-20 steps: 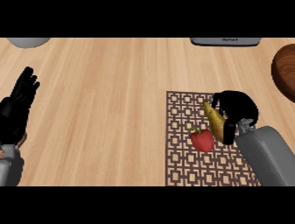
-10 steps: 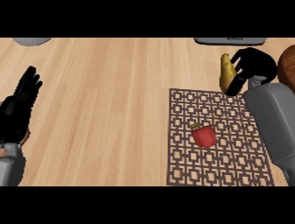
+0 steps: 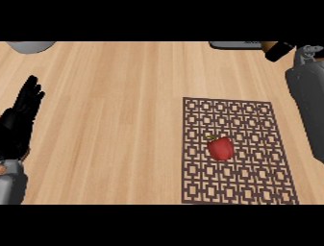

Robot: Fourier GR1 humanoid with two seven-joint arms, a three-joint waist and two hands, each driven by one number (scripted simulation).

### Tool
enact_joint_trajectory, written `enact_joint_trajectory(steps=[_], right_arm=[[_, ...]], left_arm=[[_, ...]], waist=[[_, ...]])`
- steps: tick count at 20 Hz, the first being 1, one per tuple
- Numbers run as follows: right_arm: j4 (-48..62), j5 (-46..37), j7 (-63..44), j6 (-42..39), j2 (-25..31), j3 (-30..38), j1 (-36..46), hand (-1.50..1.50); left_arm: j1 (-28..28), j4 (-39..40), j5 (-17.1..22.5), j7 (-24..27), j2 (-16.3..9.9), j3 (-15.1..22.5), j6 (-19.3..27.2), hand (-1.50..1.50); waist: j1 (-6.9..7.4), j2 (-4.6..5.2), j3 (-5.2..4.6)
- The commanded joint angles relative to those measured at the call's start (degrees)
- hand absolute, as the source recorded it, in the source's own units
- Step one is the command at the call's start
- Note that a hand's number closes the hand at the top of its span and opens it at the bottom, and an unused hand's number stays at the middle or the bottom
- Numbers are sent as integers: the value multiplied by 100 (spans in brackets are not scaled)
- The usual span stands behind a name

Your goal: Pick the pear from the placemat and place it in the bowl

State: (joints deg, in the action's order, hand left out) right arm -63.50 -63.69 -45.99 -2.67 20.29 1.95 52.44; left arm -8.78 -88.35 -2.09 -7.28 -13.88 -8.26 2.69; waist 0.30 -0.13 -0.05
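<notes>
The brown patterned placemat lies right of centre, and a red fruit with a green stem sits on it. My right forearm rises along the right edge and hides the bowl. Only a black part of my right hand shows at the top edge. A small yellow-brown tip of the pear sticks out beside that hand, which is curled on it. My left hand rests open at the far left, fingers up.
A grey round object sits at the top left edge, and a flat grey object at the top, right of centre. Bare wooden counter spreads between my left hand and the placemat.
My right hand lifted the yellow pear off the placemat and carried it up and to the right, now mostly past the top edge. The red fruit stayed. My left hand did not move.
</notes>
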Motion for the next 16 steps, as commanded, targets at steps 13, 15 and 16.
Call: enact_joint_trajectory(steps=[13, 15, 16], right_arm=[[895, 735, 1244, 976, 1198, 1582, -63, 150], [1165, 874, 1566, 1126, 1233, 1673, -94, 150], [1453, 831, 1849, 1482, 1201, 1694, -273, 150]], left_arm=[[-29, 18, -41, 66, 10, -48, -92, 0], [323, -356, 80, 100, -14, -60, -255, 0], [-173, -271, -72, -433, 32, 0, 11, 0]], waist=[[61, 52, 9], [79, 38, 8], [68, 55, 12]])
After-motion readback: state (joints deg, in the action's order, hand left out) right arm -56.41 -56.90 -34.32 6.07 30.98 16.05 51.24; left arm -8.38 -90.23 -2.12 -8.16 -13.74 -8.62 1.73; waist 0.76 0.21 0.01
